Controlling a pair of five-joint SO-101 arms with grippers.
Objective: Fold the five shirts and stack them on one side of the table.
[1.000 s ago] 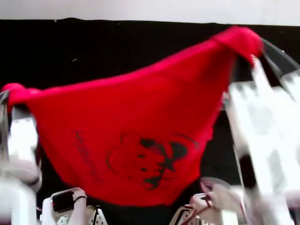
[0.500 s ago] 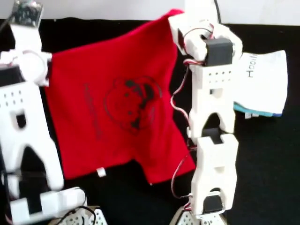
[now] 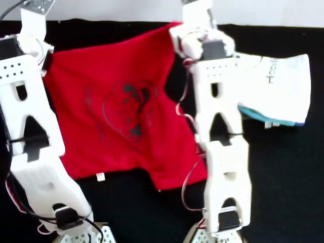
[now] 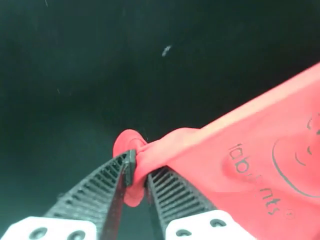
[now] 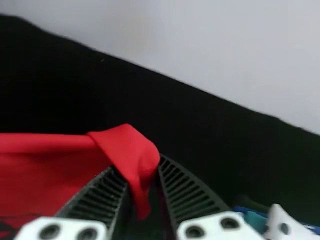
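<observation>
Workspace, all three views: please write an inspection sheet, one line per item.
Surface: black cloth-covered table.
Job's things: red fabric shirt with dark face print spread wide, held at two corners; folded white shirt lying on a folded teal one.
Clutter: nothing seen.
Grippers: left tool shut on one red corner; right tool shut on the other.
Cables: red and white wires along both arms.
Surroundings: plain white wall.

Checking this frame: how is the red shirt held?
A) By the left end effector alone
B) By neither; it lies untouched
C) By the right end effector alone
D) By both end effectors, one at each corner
D: the left end effector and the right end effector each pinch a bunched corner of the red shirt.
</observation>
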